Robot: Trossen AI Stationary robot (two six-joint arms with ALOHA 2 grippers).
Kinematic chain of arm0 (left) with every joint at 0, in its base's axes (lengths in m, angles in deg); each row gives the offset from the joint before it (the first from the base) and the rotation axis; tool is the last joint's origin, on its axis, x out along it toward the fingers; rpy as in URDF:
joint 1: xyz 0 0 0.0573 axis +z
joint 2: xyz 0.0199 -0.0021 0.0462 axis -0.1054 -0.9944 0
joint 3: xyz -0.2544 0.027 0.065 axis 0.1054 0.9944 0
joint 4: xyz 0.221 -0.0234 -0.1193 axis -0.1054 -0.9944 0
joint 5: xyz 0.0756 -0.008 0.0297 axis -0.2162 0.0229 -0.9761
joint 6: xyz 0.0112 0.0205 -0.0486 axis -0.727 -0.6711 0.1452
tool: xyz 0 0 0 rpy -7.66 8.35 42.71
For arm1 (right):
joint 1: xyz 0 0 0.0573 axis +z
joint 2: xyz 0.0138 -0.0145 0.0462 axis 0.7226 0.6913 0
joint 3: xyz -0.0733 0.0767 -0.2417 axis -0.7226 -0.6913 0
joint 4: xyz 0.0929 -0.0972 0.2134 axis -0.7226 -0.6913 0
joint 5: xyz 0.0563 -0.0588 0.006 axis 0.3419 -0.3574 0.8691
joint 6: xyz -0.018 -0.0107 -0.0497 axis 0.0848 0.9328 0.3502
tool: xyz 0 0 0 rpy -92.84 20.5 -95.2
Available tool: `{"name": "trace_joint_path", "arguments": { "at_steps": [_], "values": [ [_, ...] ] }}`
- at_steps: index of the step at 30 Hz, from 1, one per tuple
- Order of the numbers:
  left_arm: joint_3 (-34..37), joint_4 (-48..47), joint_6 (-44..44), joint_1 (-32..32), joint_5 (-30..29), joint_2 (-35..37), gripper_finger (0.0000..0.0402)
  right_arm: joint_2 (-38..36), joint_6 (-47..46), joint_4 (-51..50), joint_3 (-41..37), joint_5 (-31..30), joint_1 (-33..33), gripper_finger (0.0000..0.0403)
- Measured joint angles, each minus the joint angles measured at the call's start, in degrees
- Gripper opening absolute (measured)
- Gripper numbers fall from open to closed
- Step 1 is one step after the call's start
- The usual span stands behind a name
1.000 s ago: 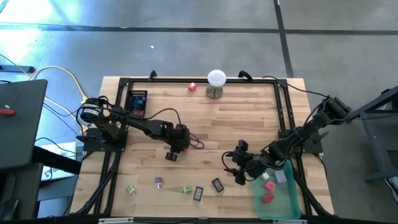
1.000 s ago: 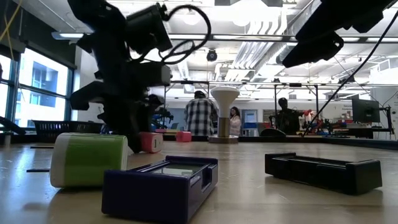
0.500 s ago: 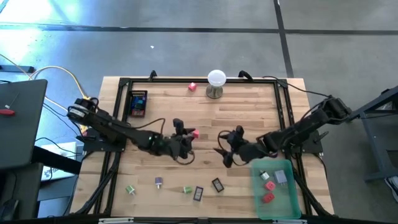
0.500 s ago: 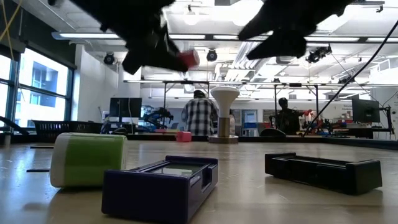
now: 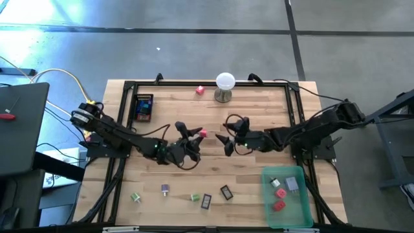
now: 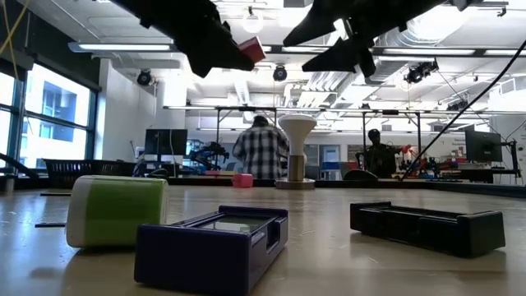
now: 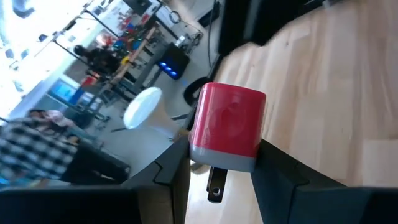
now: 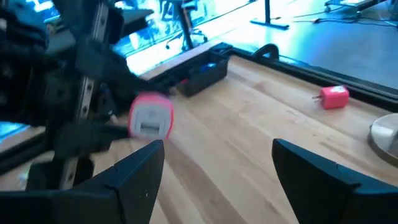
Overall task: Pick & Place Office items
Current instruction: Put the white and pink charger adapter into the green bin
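Left end effector (image 7: pixel 221 165) grips red block (image 7: pixel 226 126).

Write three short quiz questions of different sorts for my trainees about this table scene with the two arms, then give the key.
1. True or false: the left claw is raised above the table, shut on a red block.
2. Which claw is open with nothing between its fingers?
A. the left
B. the right
C. both
3. Fill in: the green tray lies at the table's near ____ corner in the high view.

Key
1. True. The left wrist view shows the block clamped between both fingers, and the low view shows it lifted clear of the wood.
2. B. The right claw faces the left one over mid table, its fingers spread and empty.
3. right.
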Motion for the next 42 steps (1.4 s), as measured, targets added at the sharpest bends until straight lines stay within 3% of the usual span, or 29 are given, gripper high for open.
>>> {"name": "trace_joint_path", "arguments": {
  "at_steps": [5,11,22,30,35,42],
  "values": [
    [0.0,0.51,1.51,1.4,7.85,0.0,0.0124,0.0,-0.12,2.09,0.0,1.42,-1.57,0.0287],
    [0.0,2.38,3.61,3.47,9.79,0.0,0.0124,0.0,-0.55,4.42,0.0,8.26,-2.77,0.0287],
    [0.0,4.96,4.54,5.45,16.24,-0.03,0.0124,1.18,-3.12,4.55,-0.02,9.67,-3.02,0.0287],
    [-0.03,9.03,-0.35,5.43,16.19,-2.31,0.0124,3.67,-2.71,11.0,0.12,17.17,-4.81,0.0287],
    [-0.04,10.34,-1.41,5.41,16.04,-4.36,0.0124,5.32,-2.63,10.52,-0.04,18.36,-5.33,0.0283],
    [-0.04,10.66,-2.28,5.7,15.17,-4.57,0.0124,5.75,-2.57,10.34,0.02,19.32,-6.02,0.0238]
  ]
}}
